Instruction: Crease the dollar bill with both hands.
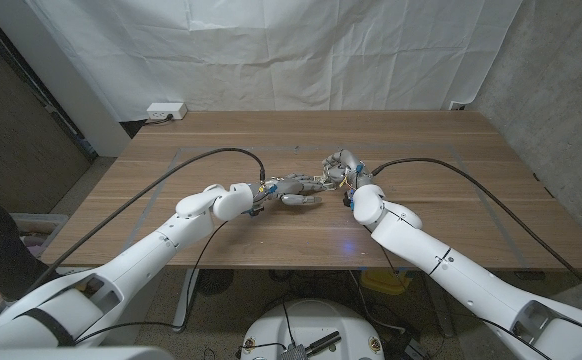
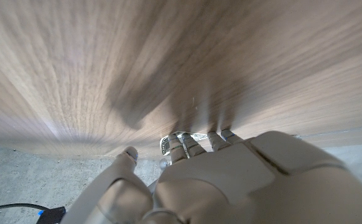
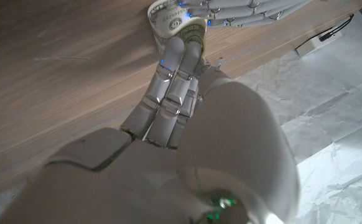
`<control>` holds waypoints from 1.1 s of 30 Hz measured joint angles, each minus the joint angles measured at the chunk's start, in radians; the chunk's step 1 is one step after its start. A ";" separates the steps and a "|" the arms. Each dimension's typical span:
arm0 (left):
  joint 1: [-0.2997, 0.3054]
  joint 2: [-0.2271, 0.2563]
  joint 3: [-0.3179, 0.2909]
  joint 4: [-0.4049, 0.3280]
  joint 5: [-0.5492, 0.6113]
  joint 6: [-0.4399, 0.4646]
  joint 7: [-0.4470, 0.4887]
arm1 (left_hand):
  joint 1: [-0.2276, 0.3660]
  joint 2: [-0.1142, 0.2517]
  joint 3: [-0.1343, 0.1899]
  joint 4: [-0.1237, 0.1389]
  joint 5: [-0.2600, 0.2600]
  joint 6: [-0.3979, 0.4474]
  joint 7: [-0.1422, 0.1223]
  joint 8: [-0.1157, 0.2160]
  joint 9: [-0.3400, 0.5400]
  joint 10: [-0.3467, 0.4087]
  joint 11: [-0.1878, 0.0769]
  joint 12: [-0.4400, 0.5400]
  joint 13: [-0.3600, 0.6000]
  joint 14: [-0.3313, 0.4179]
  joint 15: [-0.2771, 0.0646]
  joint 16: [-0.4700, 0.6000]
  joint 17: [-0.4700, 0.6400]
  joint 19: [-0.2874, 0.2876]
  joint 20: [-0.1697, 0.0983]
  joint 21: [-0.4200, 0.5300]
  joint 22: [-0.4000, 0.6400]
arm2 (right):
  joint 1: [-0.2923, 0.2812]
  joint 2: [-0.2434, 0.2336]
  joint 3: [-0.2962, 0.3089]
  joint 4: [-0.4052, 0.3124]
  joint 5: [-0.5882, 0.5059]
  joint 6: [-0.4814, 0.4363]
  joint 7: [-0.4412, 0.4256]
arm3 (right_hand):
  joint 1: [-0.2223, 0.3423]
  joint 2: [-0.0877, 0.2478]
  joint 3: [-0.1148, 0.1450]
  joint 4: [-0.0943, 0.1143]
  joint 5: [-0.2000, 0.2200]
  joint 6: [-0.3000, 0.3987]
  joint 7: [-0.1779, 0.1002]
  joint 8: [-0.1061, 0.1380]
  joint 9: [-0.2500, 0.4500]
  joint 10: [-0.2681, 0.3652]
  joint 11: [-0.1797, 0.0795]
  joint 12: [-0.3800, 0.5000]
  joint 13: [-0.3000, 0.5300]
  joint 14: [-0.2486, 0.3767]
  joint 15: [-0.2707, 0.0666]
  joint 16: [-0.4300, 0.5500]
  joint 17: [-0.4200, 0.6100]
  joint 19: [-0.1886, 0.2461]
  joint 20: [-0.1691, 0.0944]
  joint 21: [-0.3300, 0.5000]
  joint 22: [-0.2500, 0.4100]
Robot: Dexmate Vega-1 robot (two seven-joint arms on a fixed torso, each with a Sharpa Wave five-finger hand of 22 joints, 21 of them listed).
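The dollar bill (image 3: 167,23) is held bent above the wooden table (image 1: 421,140) near its middle, between my two hands. My left hand (image 1: 293,188) reaches in from the left, and in the left wrist view an edge of the bill (image 2: 168,144) shows between its thumb and its fingers (image 2: 193,144). My right hand (image 1: 342,169) comes from the right with its fingers (image 3: 180,59) held together, their tips on the bill's raised edge. In the right wrist view the left hand's fingers (image 3: 243,9) lie over the far part of the bill. Most of the bill is hidden under the hands.
A white power strip (image 1: 166,110) sits at the table's far left corner. Black cables (image 1: 201,160) trail along both arms over the table. A white cloth backdrop (image 1: 291,50) hangs behind the table.
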 measured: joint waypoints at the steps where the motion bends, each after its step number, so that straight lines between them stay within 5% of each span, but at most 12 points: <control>1: 0.000 0.000 0.000 0.000 0.000 0.000 0.000 | 0.000 0.000 0.000 0.000 0.000 0.000 0.000 0.000 0.000 0.000 0.000 0.000 0.000 0.000 0.000 0.000 0.000 0.000 0.000 0.000 0.000 | 0.000 -0.001 0.000 -0.001 0.001 0.000 0.002 | 0.000 0.000 0.000 0.000 0.000 0.000 0.000 0.000 0.000 0.000 0.000 0.000 0.000 0.000 0.000 0.000 0.000 0.000 0.000 0.003 0.000; 33: 0.028 0.015 -0.013 -0.034 0.008 0.004 0.036 | 0.010 0.010 -0.004 -0.004 0.000 0.013 -0.012 0.012 0.007 0.012 -0.009 0.016 0.001 0.030 -0.004 0.013 -0.001 0.000 0.000 0.000 0.000 | 0.024 0.008 -0.027 0.051 -0.011 0.028 0.039 | 0.003 0.003 -0.004 0.004 -0.003 0.000 0.000 0.000 0.000 0.000 0.000 0.000 0.005 0.005 -0.002 -0.014 0.010 -0.021 0.007 0.035 -0.005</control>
